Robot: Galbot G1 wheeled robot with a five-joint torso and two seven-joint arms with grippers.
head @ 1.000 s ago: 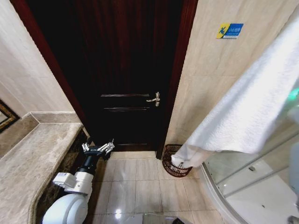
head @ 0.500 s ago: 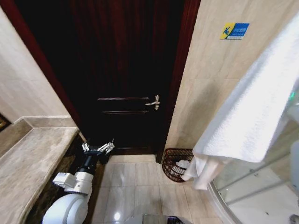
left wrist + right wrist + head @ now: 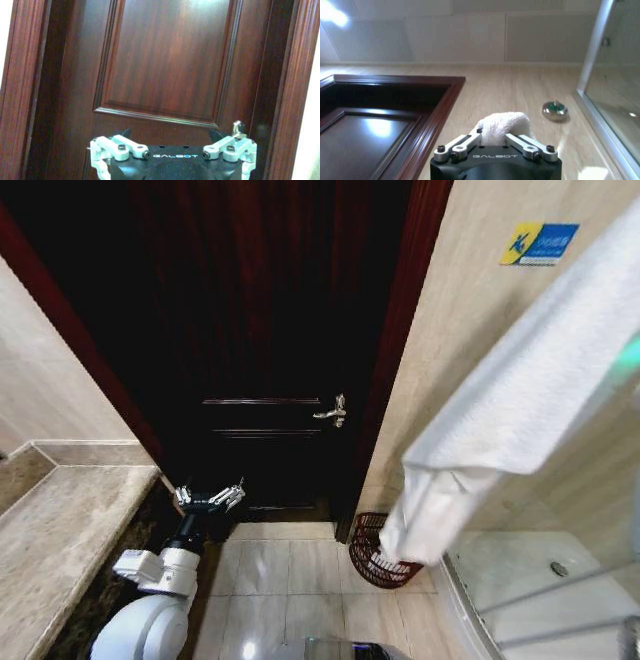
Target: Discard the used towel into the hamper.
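The right gripper [image 3: 496, 147] pinches a fold of the white towel [image 3: 520, 400] between its 2 jaws. The towel hangs down over the hamper [image 3: 378, 551] on the floor. The left gripper [image 3: 210, 498] waits low before the dark door [image 3: 270, 330], jaws wide.
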